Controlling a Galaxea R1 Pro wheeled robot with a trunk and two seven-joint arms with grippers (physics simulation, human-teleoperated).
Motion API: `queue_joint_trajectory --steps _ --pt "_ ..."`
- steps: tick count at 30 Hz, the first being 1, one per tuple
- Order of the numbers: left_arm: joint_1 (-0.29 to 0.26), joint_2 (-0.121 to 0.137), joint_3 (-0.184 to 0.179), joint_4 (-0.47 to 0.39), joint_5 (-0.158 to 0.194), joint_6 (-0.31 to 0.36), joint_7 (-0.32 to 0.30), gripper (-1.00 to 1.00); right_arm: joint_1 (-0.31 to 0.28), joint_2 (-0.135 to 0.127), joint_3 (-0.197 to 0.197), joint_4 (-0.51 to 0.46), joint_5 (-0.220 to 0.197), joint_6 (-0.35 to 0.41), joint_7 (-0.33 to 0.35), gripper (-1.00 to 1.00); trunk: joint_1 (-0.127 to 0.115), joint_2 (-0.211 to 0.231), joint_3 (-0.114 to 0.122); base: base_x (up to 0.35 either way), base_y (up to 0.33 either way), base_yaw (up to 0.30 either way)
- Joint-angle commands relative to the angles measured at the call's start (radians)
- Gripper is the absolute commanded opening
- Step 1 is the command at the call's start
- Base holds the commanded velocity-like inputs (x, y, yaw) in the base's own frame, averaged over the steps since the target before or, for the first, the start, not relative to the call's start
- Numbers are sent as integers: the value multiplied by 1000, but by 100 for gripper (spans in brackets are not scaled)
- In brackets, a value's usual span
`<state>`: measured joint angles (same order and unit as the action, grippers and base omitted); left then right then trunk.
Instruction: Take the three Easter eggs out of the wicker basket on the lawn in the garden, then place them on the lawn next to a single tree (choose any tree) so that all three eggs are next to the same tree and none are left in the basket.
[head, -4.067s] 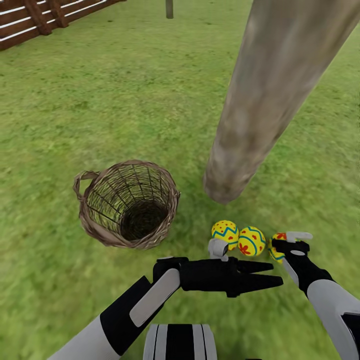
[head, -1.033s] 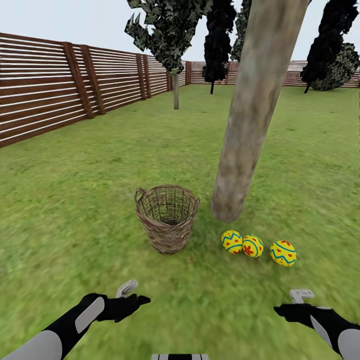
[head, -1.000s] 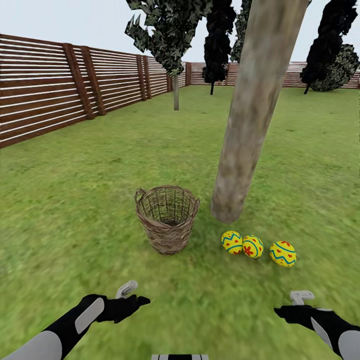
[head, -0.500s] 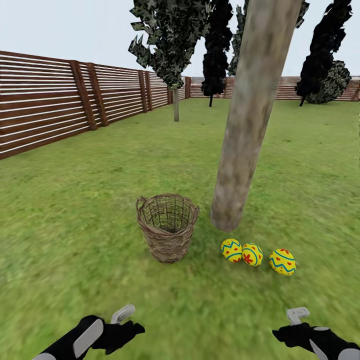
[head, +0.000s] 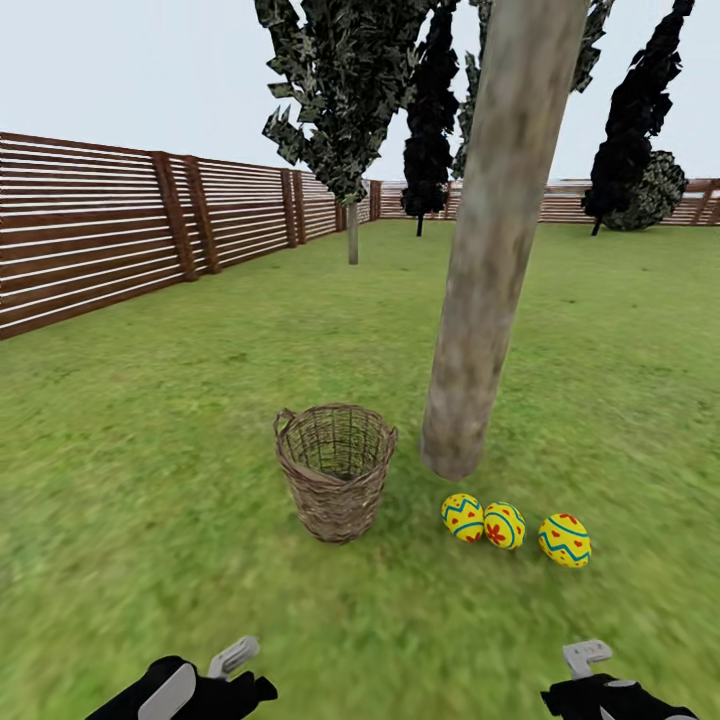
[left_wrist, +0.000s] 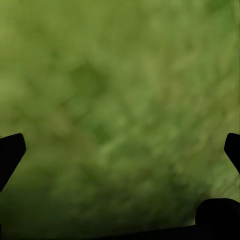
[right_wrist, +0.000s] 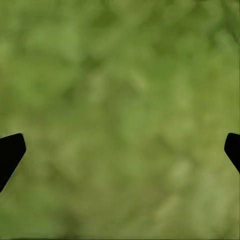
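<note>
Three yellow painted Easter eggs lie in a row on the lawn, just in front of the foot of the thick pale tree. Left of the trunk the brown wicker basket stands upright; the part of its inside that I see holds no egg. My left gripper and right gripper hang low at the near edge, well short of the eggs. In the wrist views the left gripper and right gripper are open over bare grass.
A brown slat fence runs along the left and across the back of the garden. Dark thin-trunked trees stand far behind. Open grass lies all around the basket and trunk.
The right gripper, which was at the third egg four seconds ago, has let go, and both arms have drawn back. The view has since tilted up; eggs and basket have stayed put.
</note>
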<state>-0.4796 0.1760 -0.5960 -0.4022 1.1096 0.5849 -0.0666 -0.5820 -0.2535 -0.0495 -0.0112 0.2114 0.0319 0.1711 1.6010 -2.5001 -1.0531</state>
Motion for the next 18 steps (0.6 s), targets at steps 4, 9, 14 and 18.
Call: queue_joint_trajectory --steps 4,9,14,18 --pt "-1 0 -4 16 -2 1 -4 100 0 -6 -7 -2 3 4 147 100 -10 16 13 0 0 0" --pt "5 -3 -6 41 -3 -1 -3 100 1 -10 -9 0 -4 13 385 100 -29 51 29 0 0 0" --pt "24 -13 -7 51 -5 -5 67 100 25 -5 -8 14 1 13 419 100 -48 86 44 0 0 0" --pt "40 -46 -13 52 -5 -13 154 100 47 -3 -6 18 8 11 422 100 -63 114 57 0 0 0"
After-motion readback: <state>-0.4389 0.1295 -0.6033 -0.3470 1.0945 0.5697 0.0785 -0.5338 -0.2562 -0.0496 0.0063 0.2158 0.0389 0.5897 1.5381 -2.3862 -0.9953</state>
